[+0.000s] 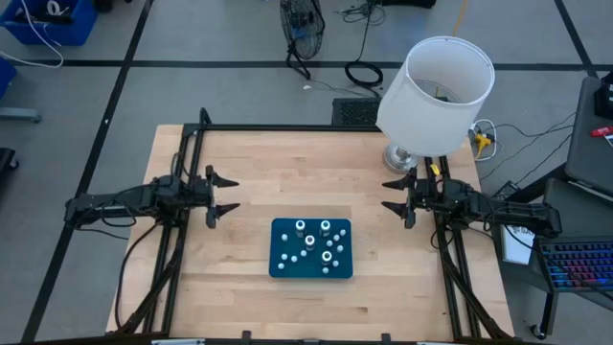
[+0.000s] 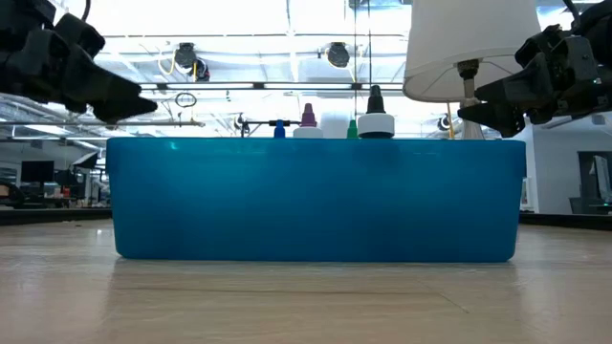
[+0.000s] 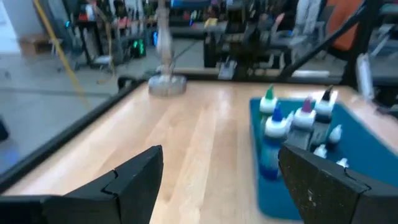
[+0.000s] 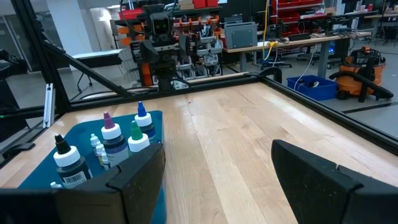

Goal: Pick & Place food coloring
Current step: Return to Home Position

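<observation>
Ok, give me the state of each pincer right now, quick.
Left pincer: open, holding nothing, above the table left of the blue bin.
Right pincer: open, holding nothing, right of the bin.

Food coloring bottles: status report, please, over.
Left gripper open, right gripper open, both apart from tray. Food coloring bottles inside tray. Lamp beside right arm.

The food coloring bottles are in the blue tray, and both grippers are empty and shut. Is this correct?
Not shut: the left gripper and the right gripper are empty but open, as the wrist views show. The bottles are indeed in the blue tray.
</observation>
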Action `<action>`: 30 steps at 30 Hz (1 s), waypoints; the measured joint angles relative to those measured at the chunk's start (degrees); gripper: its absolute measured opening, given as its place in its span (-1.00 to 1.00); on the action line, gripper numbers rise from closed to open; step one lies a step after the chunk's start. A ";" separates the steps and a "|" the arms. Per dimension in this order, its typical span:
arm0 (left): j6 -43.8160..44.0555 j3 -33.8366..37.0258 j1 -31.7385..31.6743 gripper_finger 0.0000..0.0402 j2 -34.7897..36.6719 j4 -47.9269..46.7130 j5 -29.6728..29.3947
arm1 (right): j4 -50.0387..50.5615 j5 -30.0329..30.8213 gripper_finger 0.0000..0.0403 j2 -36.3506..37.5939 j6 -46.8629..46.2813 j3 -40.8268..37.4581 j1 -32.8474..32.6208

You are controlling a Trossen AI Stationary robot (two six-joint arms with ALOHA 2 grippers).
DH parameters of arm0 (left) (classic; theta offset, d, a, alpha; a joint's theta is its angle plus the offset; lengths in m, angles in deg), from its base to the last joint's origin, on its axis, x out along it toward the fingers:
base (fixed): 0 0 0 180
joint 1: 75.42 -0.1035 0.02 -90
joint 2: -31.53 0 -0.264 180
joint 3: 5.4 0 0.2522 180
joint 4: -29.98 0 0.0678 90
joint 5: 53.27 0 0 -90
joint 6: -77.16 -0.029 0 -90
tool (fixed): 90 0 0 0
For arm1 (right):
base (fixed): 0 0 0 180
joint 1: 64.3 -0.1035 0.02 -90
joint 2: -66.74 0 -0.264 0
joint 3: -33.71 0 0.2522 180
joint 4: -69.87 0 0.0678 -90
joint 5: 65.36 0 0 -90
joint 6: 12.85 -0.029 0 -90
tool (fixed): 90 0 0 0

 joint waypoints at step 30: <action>-0.73 4.56 0.00 0.56 5.08 6.01 -0.05 | 0.02 -0.07 0.40 -0.16 -0.04 -0.01 0.01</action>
